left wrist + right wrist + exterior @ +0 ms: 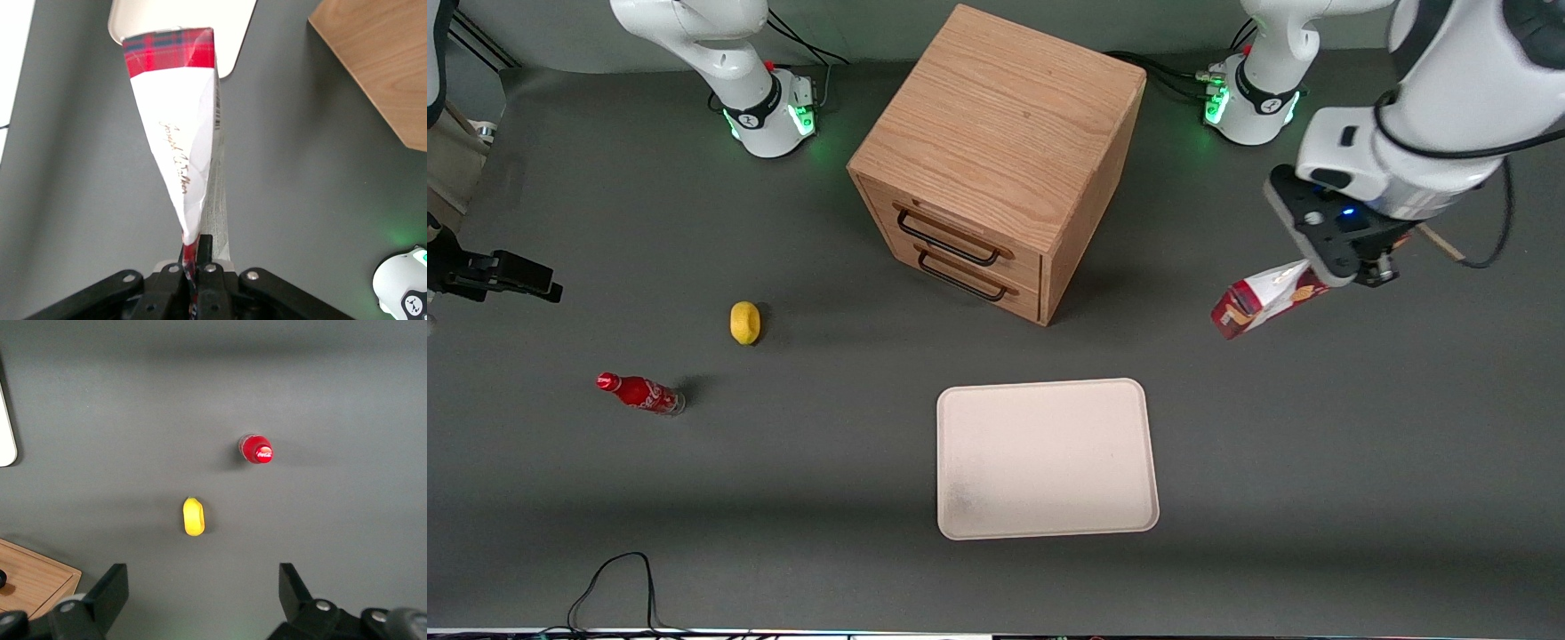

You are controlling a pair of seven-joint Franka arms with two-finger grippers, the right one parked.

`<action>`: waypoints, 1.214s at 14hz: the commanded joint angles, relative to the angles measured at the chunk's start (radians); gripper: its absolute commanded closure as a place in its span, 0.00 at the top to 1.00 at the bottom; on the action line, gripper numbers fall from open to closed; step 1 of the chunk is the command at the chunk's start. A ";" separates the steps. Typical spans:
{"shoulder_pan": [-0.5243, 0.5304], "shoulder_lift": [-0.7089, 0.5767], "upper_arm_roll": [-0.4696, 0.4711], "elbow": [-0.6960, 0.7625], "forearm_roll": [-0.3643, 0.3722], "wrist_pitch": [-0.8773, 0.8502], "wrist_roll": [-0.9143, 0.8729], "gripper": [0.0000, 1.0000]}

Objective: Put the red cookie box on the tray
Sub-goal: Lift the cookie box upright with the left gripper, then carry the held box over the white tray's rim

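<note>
Gripper (1371, 269) grips red cookie box (1263, 302) (tilted downward).

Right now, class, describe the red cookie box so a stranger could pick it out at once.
Start at the wooden drawer cabinet in the middle of the table and look toward the working arm's end. There the pincer holds the red cookie box by one end, lifted and tilted above the table. Unlike the small red soda bottle, it is a slim carton with a white panel.

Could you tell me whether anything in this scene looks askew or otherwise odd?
Only the red cookie box: it hangs tilted in the air from the gripper, pinched at one end, above the table toward the working arm's end, not over the tray. Nothing looks spilled or damaged.
</note>
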 commanded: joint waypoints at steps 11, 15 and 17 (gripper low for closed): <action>-0.102 0.219 -0.028 0.347 -0.029 -0.030 -0.978 0.00; -0.158 0.340 -0.028 0.463 -0.024 -0.032 -1.134 0.00; -0.217 0.446 -0.019 0.543 -0.013 -0.009 -1.243 0.00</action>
